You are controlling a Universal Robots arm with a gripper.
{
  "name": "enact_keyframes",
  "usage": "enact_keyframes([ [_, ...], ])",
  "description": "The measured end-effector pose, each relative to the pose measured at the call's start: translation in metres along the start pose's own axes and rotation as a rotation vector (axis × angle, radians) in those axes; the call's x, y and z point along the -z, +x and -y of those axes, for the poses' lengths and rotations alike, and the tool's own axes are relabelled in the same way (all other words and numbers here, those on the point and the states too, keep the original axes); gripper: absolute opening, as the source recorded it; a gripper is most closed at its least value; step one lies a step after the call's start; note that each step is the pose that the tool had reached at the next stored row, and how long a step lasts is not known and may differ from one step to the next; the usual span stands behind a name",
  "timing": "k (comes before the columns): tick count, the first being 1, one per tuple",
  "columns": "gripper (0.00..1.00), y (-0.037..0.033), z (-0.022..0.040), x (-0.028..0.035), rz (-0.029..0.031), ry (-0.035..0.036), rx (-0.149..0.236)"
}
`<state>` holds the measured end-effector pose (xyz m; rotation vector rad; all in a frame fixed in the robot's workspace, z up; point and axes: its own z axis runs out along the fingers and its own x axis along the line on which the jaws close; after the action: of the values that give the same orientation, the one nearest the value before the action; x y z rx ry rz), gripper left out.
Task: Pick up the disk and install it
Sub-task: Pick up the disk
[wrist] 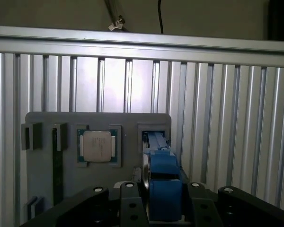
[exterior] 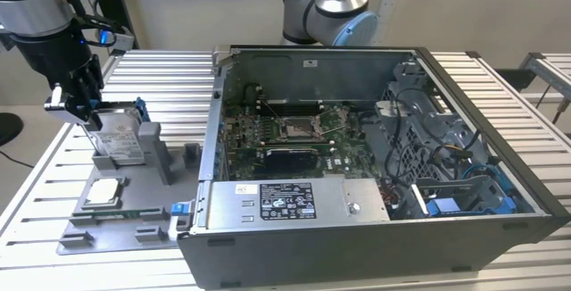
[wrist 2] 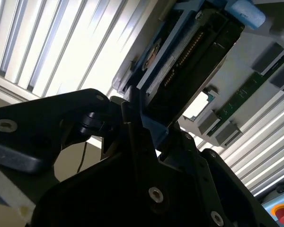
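The disk point(exterior: 122, 137), silver with a white label and a blue frame, stands on edge in a slot of the grey holder point(exterior: 134, 170) at the exterior view's left. My gripper point(exterior: 83, 112) comes down on its upper end, fingers on both sides, shut on it. In the first wrist view the disk's blue frame point(wrist: 164, 177) sits between the black fingers point(wrist: 128, 201). The second wrist view looks along the disk's dark connector edge point(wrist 2: 191, 52), clamped in my gripper point(wrist 2: 149, 120).
The grey holder also carries a square silver chip point(exterior: 103, 191) point(wrist: 97, 146) and a green memory stick point(exterior: 116, 214). An open computer case point(exterior: 375, 170) lies to the exterior view's right, with a blue-trimmed bay point(exterior: 469, 204). A second arm's base point(exterior: 330, 13) stands behind it.
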<state>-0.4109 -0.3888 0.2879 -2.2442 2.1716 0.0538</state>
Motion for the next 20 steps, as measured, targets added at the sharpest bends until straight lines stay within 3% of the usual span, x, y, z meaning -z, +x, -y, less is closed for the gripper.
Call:
enact_keyframes([
  [20, 0.0, 0.0001, 0.0, 0.0, 0.0004, -0.0012, 0.001],
])
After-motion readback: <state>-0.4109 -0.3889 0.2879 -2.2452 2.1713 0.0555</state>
